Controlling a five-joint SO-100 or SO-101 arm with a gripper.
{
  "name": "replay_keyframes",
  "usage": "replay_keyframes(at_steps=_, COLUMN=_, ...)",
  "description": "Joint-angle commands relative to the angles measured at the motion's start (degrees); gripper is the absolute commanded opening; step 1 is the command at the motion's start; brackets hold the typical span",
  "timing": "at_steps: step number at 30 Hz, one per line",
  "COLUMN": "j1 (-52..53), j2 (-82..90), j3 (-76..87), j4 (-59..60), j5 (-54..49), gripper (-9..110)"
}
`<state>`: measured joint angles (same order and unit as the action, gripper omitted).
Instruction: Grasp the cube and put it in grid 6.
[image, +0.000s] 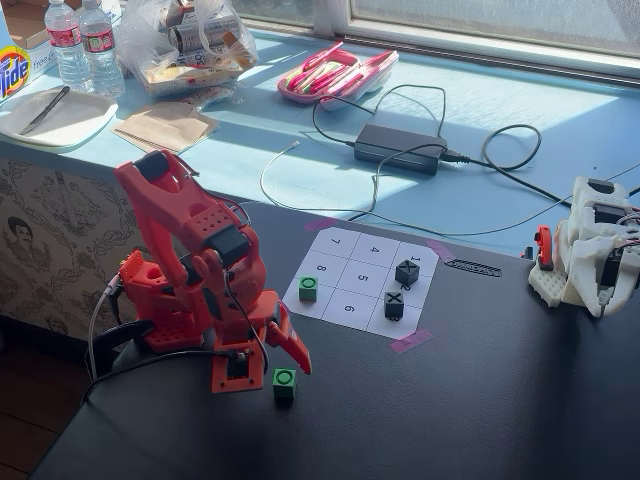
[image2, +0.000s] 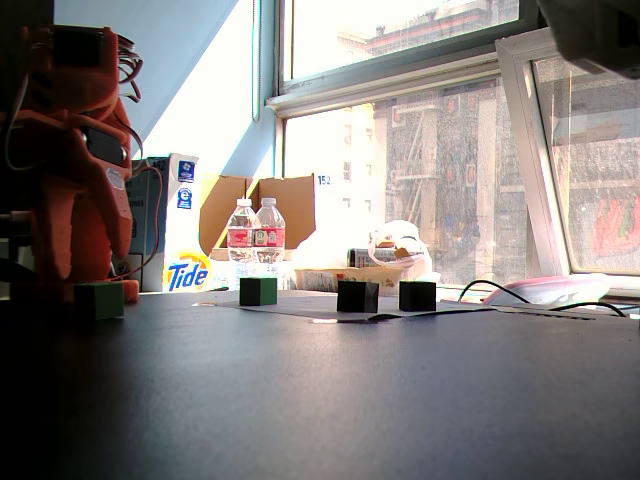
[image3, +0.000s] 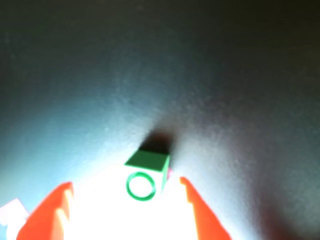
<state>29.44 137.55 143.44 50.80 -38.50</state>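
A dark bench (image: 460, 400) fills the foreground. Nearest the camera in a fixed view, a green cube (image: 284, 384) with a ring mark on top sits on the bare bench, off the paper grid. Just behind it, the red arm's tool (image: 270, 362) points down at the bench, its fingers spread apart and empty. In the wrist view, the same green cube (image3: 146, 174) lies between the two red fingers (image3: 200, 210), touching neither, with its ring mark facing the camera.

Farther back lies a white paper grid (image: 355, 283) of numbered squares, taped to the bench with purple tape. A second green cube (image: 308, 289) sits on the grid's left side, near the square marked 8. Two black cubes rest on its right side: one with an X on top (image: 394, 305), and another (image: 406, 272) just behind it.

In another fixed view, set low at bench level, the green cube (image2: 98, 299) sits beside the red arm (image2: 70, 160) at the left, with the other three cubes in a row farther right.

Beyond the grid, a light blue surface holds a black power adapter (image: 400, 147) with cables, a pink tray (image: 335, 73) and two water bottles (image: 82, 42). A white device (image: 590, 250) stands at the bench's right edge.
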Motion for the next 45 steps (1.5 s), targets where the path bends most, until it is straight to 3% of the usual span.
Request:
replay_keyframes(at_steps=1, j1=-0.4, j2=-0.7, j3=1.2, j4=-3.6, j5=-1.2, gripper=33)
replay_keyframes(at_steps=11, j1=-2.3, j2=-3.1, j3=9.6, j4=-14.2, j5=-2.9, gripper=31)
replay_keyframes(at_steps=19, j1=-3.9, j2=0.0, j3=9.2, j4=-13.3, j5=-2.0, gripper=3)
replay_keyframes(at_steps=26, j1=-7.6, j2=7.6, j3=5.1, j4=-5.4, j5=0.9, gripper=0)
replay_keyframes(at_steps=33, j1=-23.0, j2=8.0, j3=-4.0, j4=4.7, j5=4.8, gripper=0)
replay_keyframes(at_steps=45, j1=-43.6, j2=-17.8, j3=-22.1, j4=9.8, j5=6.2, gripper=0)
